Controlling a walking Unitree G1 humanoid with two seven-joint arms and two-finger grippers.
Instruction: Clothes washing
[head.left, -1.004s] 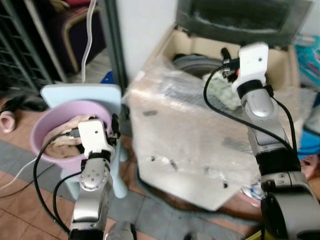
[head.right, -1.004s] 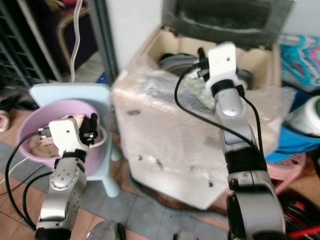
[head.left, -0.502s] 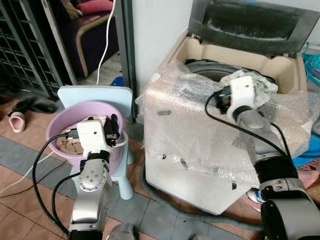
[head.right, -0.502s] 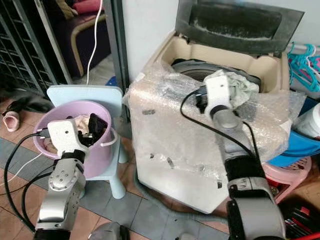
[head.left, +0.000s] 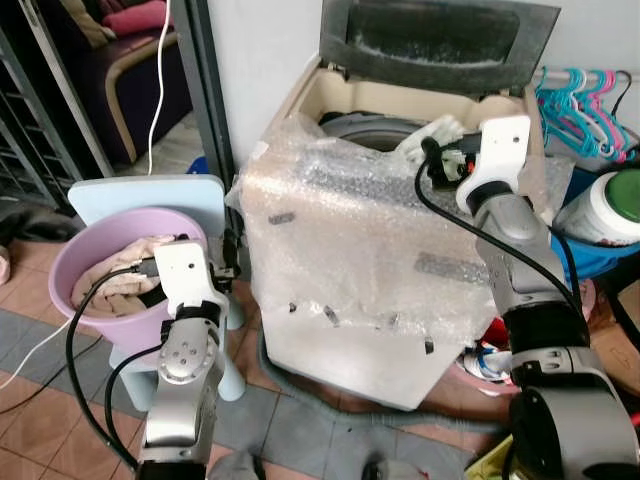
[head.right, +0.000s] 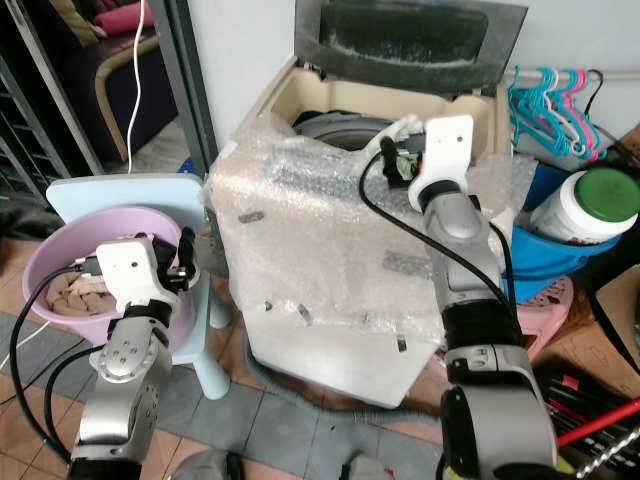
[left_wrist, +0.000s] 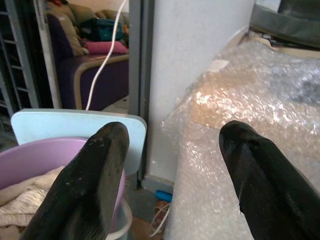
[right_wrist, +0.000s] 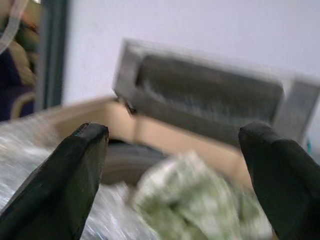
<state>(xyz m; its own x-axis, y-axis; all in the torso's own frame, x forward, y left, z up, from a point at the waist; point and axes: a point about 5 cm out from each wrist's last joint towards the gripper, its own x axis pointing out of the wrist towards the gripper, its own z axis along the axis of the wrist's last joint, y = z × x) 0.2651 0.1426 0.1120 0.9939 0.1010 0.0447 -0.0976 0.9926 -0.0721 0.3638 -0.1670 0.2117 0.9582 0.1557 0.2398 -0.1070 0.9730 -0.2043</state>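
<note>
- One washing machine (head.left: 400, 250), lid raised, bubble-wrapped, centre.
- One greenish cloth (head.left: 432, 133) on its rim, 1 o'clock.
- Right gripper (right_wrist: 172, 185): fingers spread, released, before the cloth.
- Left gripper (left_wrist: 172, 175): spread, empty, beside one purple basin (head.left: 75, 270) of laundry, 9 o'clock.

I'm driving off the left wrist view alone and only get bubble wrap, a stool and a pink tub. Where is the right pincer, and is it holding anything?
Observer: The right pincer is up at the washing machine's open top, fingers spread wide, holding nothing.
Operator: What's in front of it?
Observer: A pale green cloth lies bunched on the rim of the drum opening, just ahead of the fingers.
Operator: Is the lid out of the way?
Observer: Yes, the dark lid stands raised behind the opening.
</note>
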